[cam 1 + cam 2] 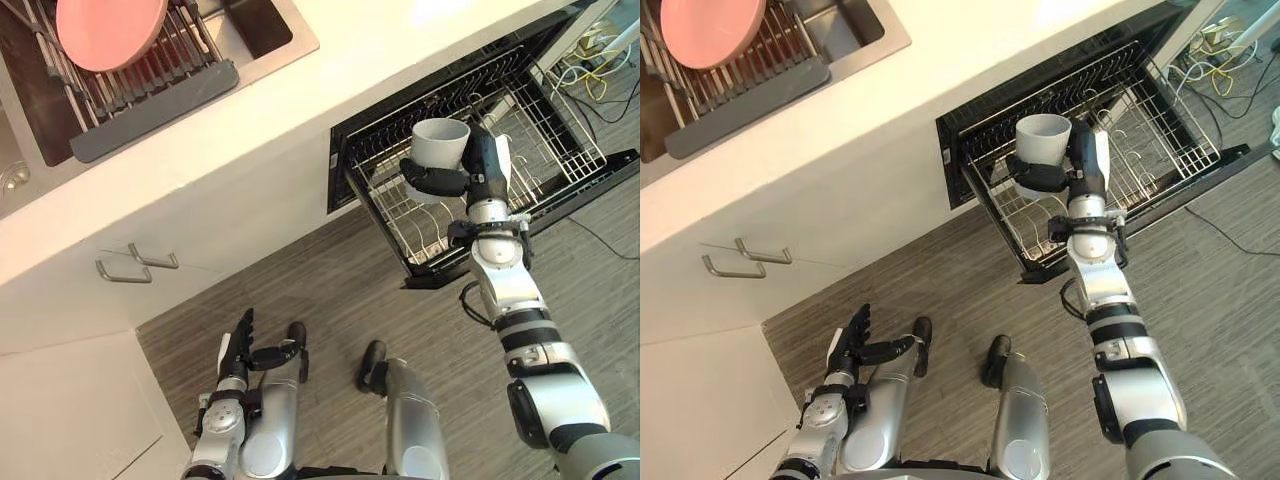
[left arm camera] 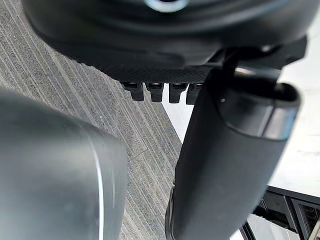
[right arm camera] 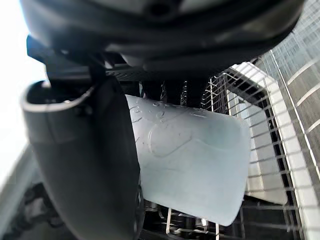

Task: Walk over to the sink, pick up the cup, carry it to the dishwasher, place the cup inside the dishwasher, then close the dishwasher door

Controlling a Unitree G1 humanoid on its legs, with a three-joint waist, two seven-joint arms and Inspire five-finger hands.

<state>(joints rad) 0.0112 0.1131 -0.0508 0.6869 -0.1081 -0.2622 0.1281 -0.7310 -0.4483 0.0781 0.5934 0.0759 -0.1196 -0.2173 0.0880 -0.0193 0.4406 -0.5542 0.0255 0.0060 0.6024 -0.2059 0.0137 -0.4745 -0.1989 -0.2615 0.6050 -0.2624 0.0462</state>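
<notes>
Cup (image 1: 440, 140), pale grey, round, smooth-walled, no handle seen, held mouth up and near upright in dark right hand (image 1: 482, 168). Fingers curled round lower half of wall from one side, thumb pressed on other, rim and upper wall left free. Carried in air above left part of pulled-out wire dishwasher rack (image 1: 400, 220), towards edge nearest white countertop (image 1: 300, 120); clear of wires, exact spot beneath hard to tell. Open black dishwasher door (image 1: 580, 190) lying flat under rack.

Well apart, at far left corner of countertop: steel sink (image 1: 300, 40), round pink plate (image 1: 110, 30) leaning in grey drying rack (image 1: 150, 105) across it.

Left hand (image 1: 240, 345) low at side over grey plank floor, fingers straight, thumb apart, holding nothing.

Handling, as judgement:
- Probably light: small, thin-walled, nothing seen inside.
- Stiff, no give under fingers.
- Smooth wall with faint streaks in right wrist view, possibly water, so likely slippery.
- Material uncertain; if ceramic or glass, liable to chip on wires when dropped.
- Best taken as now, round body below rim, fingers opposite thumb, base left clear for setting down.

Step in hand: placing. Sink pick-up and carry evidently done, roughly past midway. Next calls for lowering between tines, perhaps turned mouth down, easing fingers off only once seated, then rack slid in and door swung up.
</notes>
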